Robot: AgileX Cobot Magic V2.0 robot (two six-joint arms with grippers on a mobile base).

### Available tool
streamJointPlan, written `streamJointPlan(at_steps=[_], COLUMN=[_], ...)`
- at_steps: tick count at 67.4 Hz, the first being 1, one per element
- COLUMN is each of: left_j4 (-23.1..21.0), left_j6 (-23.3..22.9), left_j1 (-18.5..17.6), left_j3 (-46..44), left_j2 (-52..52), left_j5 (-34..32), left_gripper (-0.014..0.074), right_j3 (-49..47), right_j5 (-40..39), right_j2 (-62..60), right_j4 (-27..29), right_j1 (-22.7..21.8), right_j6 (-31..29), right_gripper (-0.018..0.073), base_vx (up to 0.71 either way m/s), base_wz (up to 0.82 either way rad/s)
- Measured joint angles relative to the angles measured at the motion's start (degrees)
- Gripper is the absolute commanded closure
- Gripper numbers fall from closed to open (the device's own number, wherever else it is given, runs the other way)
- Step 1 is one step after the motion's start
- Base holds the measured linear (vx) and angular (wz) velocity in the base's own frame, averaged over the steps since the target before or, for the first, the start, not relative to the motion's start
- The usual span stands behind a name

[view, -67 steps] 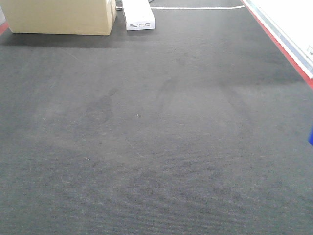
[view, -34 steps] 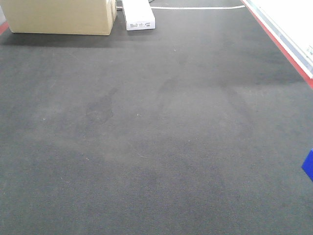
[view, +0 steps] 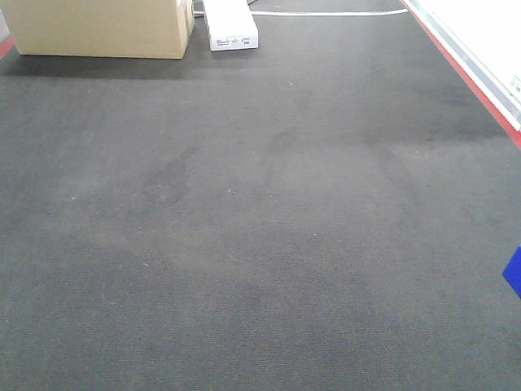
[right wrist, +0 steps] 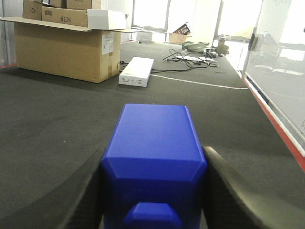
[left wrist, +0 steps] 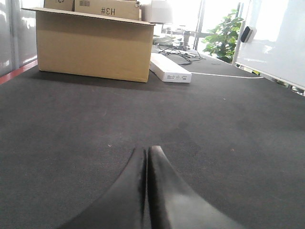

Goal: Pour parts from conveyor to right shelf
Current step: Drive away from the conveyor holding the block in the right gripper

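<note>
Our right gripper (right wrist: 155,157) clasps the blue block (right wrist: 155,138) between its fingers, over the dark belt (view: 244,228). From the front we see only a blue corner at the belt's near right edge. Our left gripper (left wrist: 146,151) is closed on nothing, its fingers touching. A cardboard box (view: 98,28) and a white box (view: 229,24) sit far left.

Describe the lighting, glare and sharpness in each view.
Exterior front-facing view: the white panel top right is blown out; the conveyor is evenly lit with faint dark patches. Left wrist view: windows overexposed, the shut left end effector glossy. Right wrist view: the blue block fills the foreground; windows behind glare.
</note>
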Motion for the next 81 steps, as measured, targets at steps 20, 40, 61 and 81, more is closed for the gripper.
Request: streamJointPlan(at_steps=[20,40,61,81], left_j4=[0.00,0.00,0.00,0.00], left_j6=[0.00,0.00,0.00,0.00], left_j1=[0.00,0.00,0.00,0.00], left_j3=[0.00,0.00,0.00,0.00], left_j2=[0.00,0.00,0.00,0.00], left_j5=[0.00,0.00,0.00,0.00], left_gripper=[0.0603,0.0603,0.0603,0.0603], right_j3=[0.00,0.10,0.10,0.10], right_j5=[-0.13,-0.13,-0.13,0.26], right_j2=[0.00,0.00,0.00,0.00], right_j4=[0.00,0.00,0.05,0.12], right_j1=[0.00,0.00,0.00,0.00], right_j6=[0.00,0.00,0.00,0.00], right_gripper=[0.0561,0.0561,0.0561,0.0561], base_vx=[0.00,-0.11,-0.32,-0.43], base_wz=[0.00,0.03,-0.01,0.10])
